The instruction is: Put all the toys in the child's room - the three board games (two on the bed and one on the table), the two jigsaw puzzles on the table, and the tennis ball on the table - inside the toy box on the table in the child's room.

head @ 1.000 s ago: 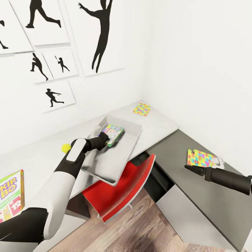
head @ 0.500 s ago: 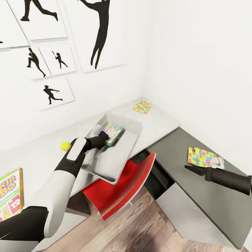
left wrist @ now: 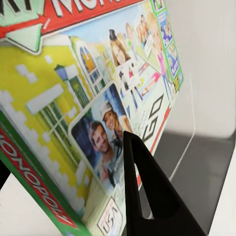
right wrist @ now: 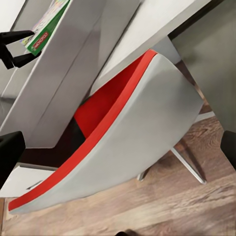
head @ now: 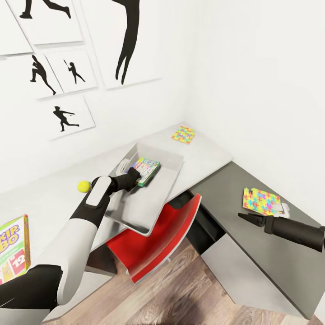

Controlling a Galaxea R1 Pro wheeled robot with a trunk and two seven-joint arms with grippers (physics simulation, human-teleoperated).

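- The left pincer (head: 134,175) is clamping a Monopoly board game (head: 145,170) (green-edged), holding it inside the toy box (head: 153,203) on the counter (head: 207,155).
- The right pincer (head: 246,218) is hovering near a jigsaw puzzle (head: 260,200); its opening cannot be judged.
- The tennis ball (head: 84,186) is lying beside the left arm.

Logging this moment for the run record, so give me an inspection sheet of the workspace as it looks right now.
Surface: pale table, meeting a dark grey cabinet top.
Job's things: Monopoly board game in toy box; Skip-Bo game and tennis ball on table; one jigsaw puzzle on table, another puzzle on cabinet.
Clutter: nothing seen.
Grippers: left gripper shut on Monopoly; right gripper beside the nearer puzzle, opening unclear.
Cables: nothing seen.
Surroundings: red chair, wall silhouettes, wood floor.
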